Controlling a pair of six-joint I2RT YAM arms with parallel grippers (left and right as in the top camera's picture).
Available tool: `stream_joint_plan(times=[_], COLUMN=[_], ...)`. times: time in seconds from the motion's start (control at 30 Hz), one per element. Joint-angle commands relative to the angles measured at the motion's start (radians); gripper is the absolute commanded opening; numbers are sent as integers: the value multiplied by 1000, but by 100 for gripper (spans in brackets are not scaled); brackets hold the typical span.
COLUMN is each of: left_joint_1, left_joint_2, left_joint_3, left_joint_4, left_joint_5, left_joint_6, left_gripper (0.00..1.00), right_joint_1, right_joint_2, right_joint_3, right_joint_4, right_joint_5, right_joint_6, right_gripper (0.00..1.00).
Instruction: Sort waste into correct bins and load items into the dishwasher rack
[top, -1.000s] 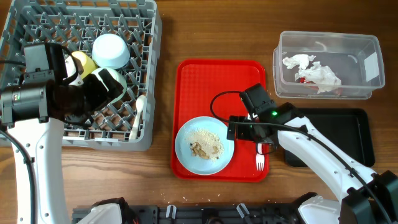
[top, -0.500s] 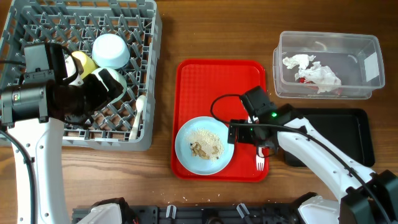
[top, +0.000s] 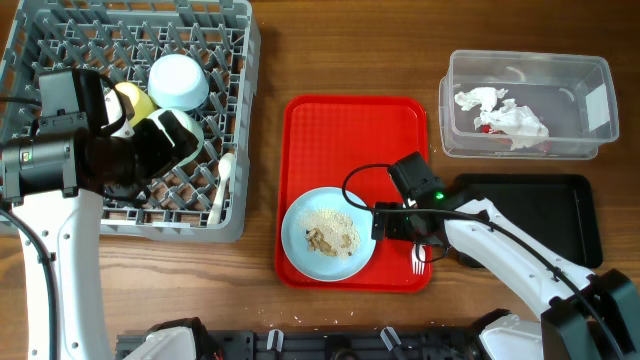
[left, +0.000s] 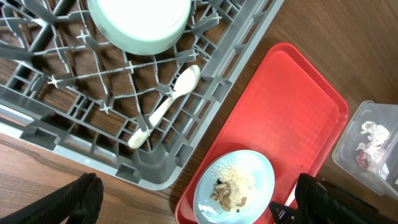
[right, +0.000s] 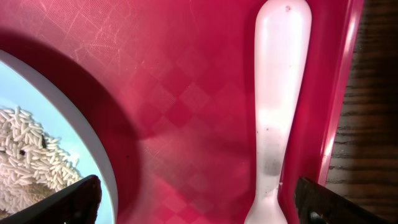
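1. Rack (top: 100, 30): far left. It holds the blue bowl (top: 178, 80), green bowl (left: 140, 22), cup (top: 133, 100) and spoon (left: 165, 106). Nothing here has changed over the last second.
2. Red tray (top: 350, 130): centre. It carries the plate (top: 296, 225) at its near left and the fork (right: 277, 124) along its near right edge.
3. Tub (top: 570, 80): far right. It holds the napkins (top: 500, 110) and wrapper (top: 485, 127). The black tray (top: 540, 215), just nearer than the tub, shows nothing inside.
4. Scraps (top: 330, 232): on the plate, not yet binned.
5. Right gripper (right: 199, 208): it has shifted nearward over the last second, from the red tray's middle to a position low over the fork handle. The jaws are released and stand wide. The handle lies between the fingers, off-centre and ungrasped.
6. Left gripper (left: 199, 208): unmoved above the rack's near right. The jaws are released and hold nothing.

Assessment: the fork is probably the next pick, to be followed by transfer to the rack. After that the scraps need a bin and the plate needs racking.

Caution: the handle lies flat beside the tray rim, so the fingers must descend fully before closing.
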Motion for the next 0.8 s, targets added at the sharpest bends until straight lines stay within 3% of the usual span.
stream_joint_plan(times=[0.0,0.13,0.23,0.33,0.63,0.77], left_joint_1=[5,5,5,5,5,5], left_joint_2=[-6,-6,-6,-6,-6,-6], left_joint_3=[-2,-2,-3,-3,-3,-3], left_joint_4=[3,3,3,3,3,2], left_joint_5=[-6,-6,-6,-6,-6,-6], left_joint_6=[-9,-9,-9,-9,-9,-9], left_gripper=[100,100,100,100,100,100], right_joint_1=[2,2,2,2,-26,-26], right_joint_2=[1,1,18,55,138,140], right_joint_3=[0,3,3,3,3,3], right_joint_4=[3,0,3,16,46,35], right_joint_5=[25,58,70,65,57,48], right_joint_6=[-18,-53,-67,-54,-13,17], right_gripper=[100,97,80,72,69,48])
